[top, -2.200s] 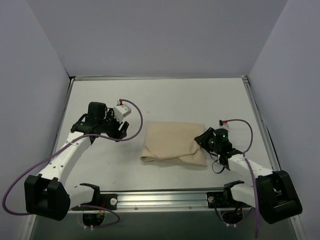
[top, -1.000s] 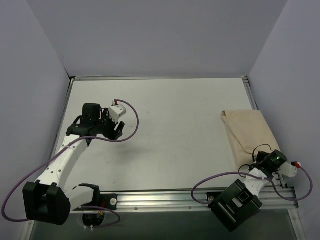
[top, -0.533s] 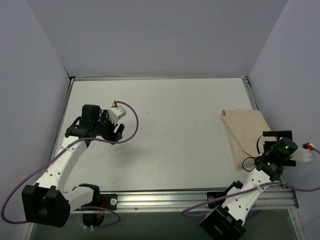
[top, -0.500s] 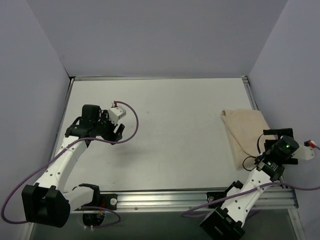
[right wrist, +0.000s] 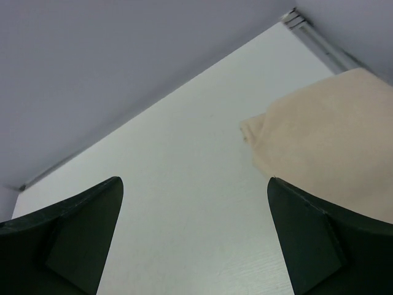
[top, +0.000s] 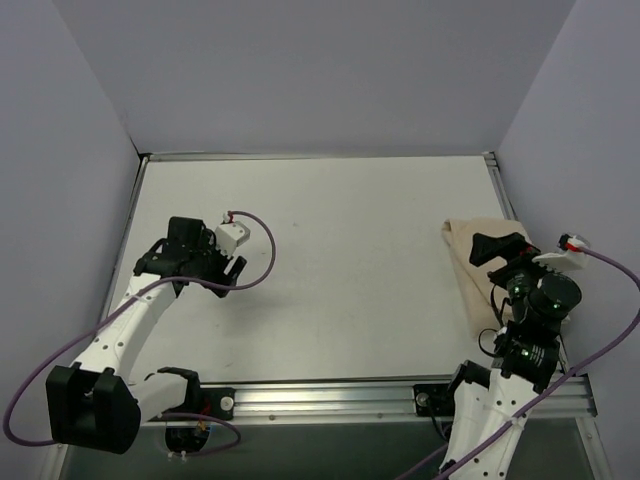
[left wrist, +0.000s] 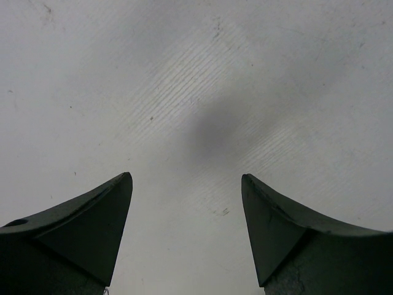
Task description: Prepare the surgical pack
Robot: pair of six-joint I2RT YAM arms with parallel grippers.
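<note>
1. Beige bundle (top: 462, 262) lies along the bench's (top: 370, 200) right edge, beneath the right hand (right wrist: 193, 184), whose fingers are spread, holding nothing.
2. Left hand (left wrist: 185, 178), fingers apart, hangs over open bench surface.

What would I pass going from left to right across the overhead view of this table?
First the left gripper, then a bare stretch of white table, then the beige bundle by the right edge.
</note>
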